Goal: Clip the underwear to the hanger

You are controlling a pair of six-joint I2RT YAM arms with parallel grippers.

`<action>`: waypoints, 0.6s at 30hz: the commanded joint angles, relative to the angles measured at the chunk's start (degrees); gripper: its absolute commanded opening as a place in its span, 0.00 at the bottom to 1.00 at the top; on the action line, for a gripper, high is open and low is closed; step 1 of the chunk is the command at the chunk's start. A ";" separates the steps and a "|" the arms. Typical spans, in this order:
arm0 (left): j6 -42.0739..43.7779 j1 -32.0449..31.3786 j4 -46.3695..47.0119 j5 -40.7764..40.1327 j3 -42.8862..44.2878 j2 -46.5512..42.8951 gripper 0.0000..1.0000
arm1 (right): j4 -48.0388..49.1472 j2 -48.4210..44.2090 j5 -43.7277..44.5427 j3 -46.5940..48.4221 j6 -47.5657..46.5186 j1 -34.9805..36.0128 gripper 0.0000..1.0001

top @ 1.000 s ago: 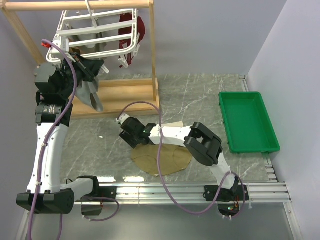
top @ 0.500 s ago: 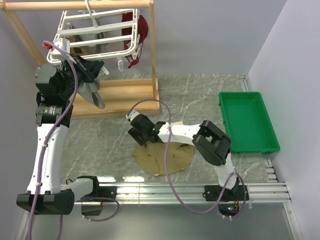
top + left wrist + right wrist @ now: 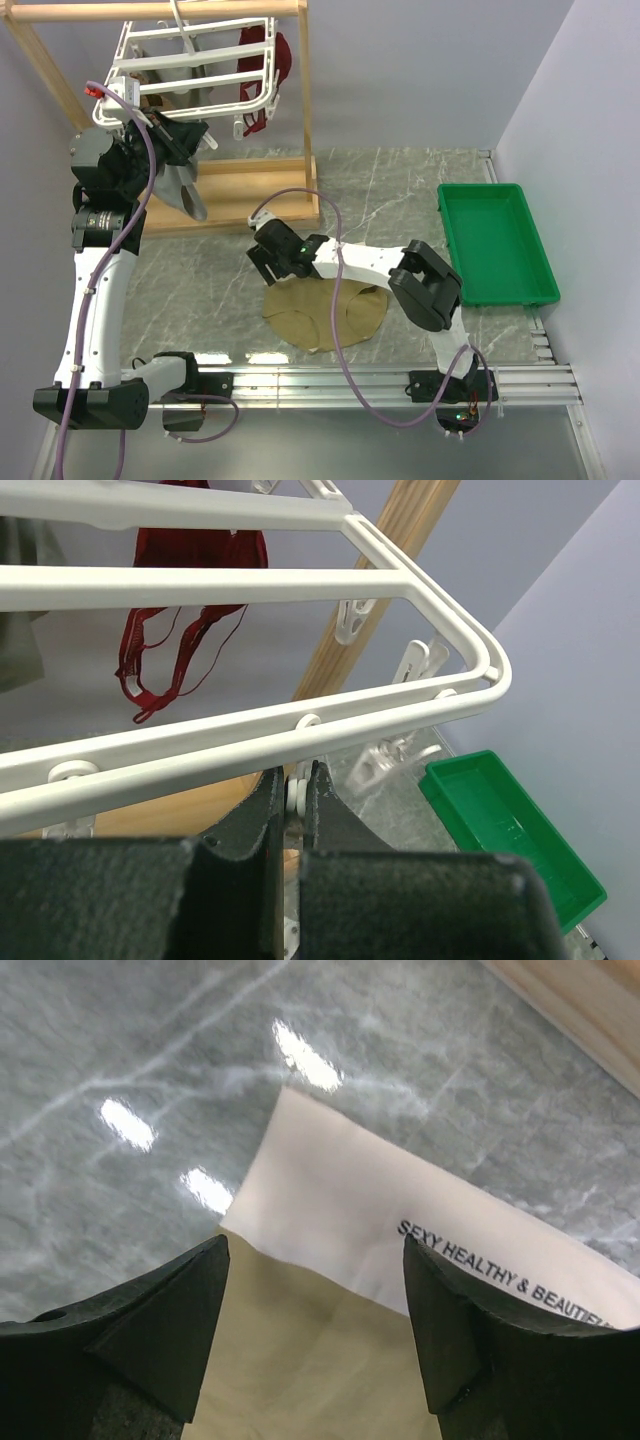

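The tan underwear (image 3: 325,312) lies flat on the marble table; in the right wrist view its tan cloth (image 3: 300,1360) meets a white printed waistband (image 3: 400,1220). My right gripper (image 3: 268,252) (image 3: 316,1252) stands open just above that waistband edge, with nothing between its fingers. The white grid hanger (image 3: 190,62) (image 3: 250,580) hangs from the wooden stand at the upper left. My left gripper (image 3: 188,135) (image 3: 296,780) is raised under the hanger's near rail, shut on one of its white clips (image 3: 296,796).
A dark red garment (image 3: 276,58) (image 3: 200,550) and a grey garment (image 3: 186,192) hang from the hanger. The wooden stand (image 3: 305,110) has its base on the table behind the underwear. A green tray (image 3: 495,245) (image 3: 510,830) sits at the right.
My right gripper slid right over the underwear, then back toward its far left edge, still open. The cloth's right side shifted a little. The left arm kept still on the clip.
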 commanded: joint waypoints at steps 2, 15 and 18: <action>-0.33 0.10 0.54 1.26 -0.52 -1.18 0.00 | -0.47 3.01 -0.26 4.71 2.92 0.21 0.77; 0.11 0.10 0.37 1.17 -0.78 -1.45 0.00 | -0.21 8.11 3.42 6.57 0.38 1.00 0.78; 0.20 0.10 0.28 1.35 -0.69 -1.36 0.00 | 0.14 8.03 4.39 5.16 -0.85 1.00 0.79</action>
